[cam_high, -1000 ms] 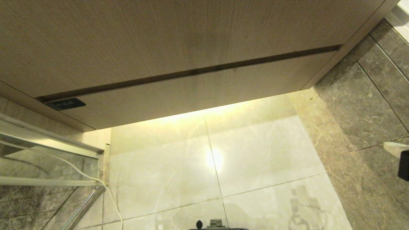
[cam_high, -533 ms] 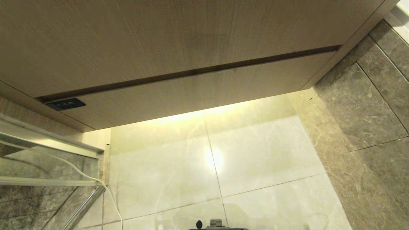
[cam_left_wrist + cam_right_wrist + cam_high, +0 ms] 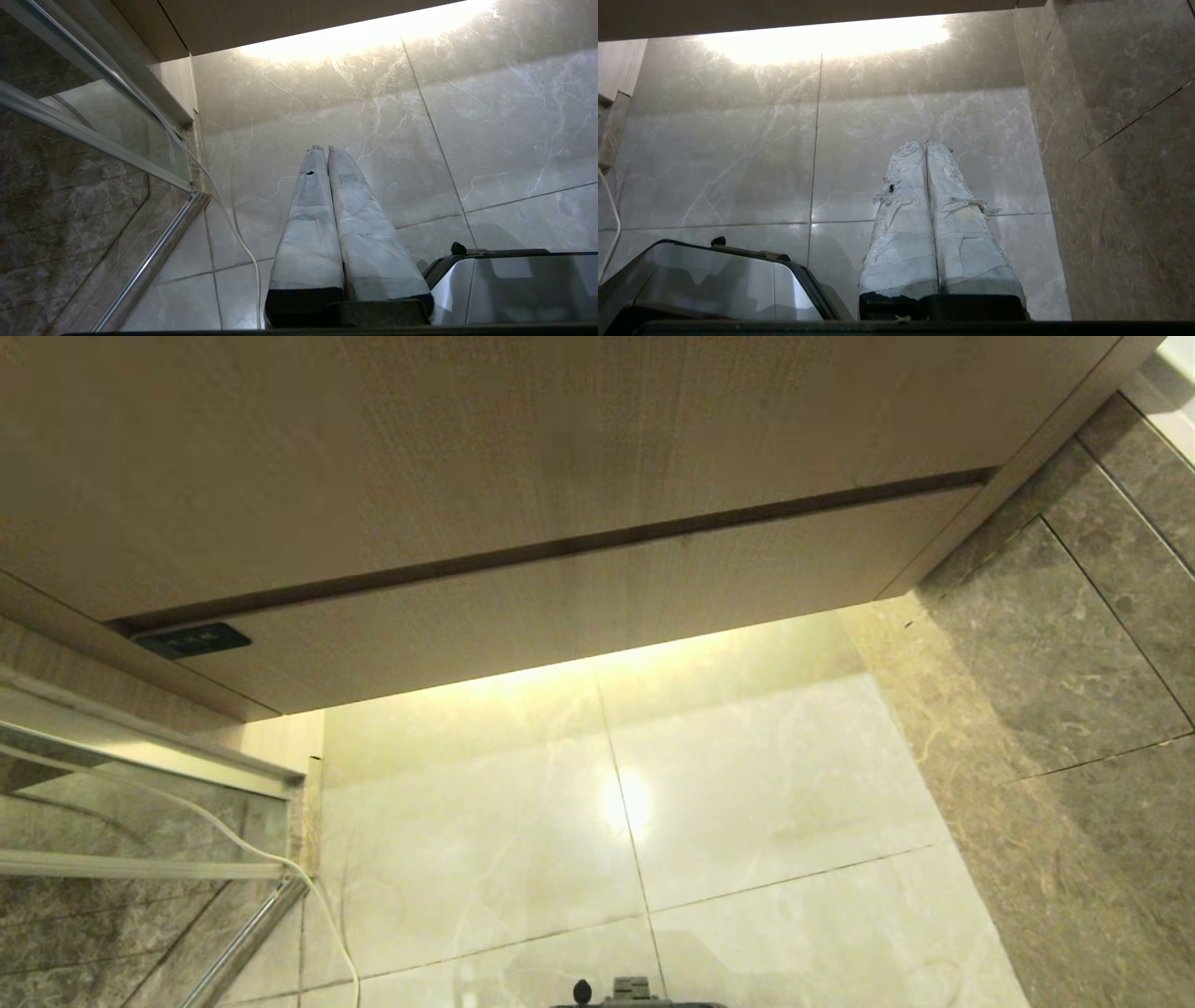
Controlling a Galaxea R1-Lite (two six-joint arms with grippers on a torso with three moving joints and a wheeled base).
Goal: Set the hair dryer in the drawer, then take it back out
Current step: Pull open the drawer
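Head view first: the drawer (image 3: 579,607) is sitting fully closed under the plain wood-grain panel (image 3: 467,448), a wide shallow light-beige front with no handle and a small dark label (image 3: 191,640) at its left end (a thin dark gap is running between it and the panel). Warm light is glowing out from under it onto the pale marble floor (image 3: 747,784), and a thin white cable (image 3: 280,868) is trailing down by the glass partition (image 3: 121,821) on the left. The hair dryer isn't showing in any view, so I can't tell where it is. Left wrist view: the left gripper (image 3: 324,149) is hanging over the floor tiles with its taped fingers pressed together and nothing between them, the robot's base (image 3: 509,284) just beside it. Right wrist view: the right gripper (image 3: 925,143) is doing the same, fingers squeezed together and empty, pointing at the tiles near the darker stone wall (image 3: 1120,163).
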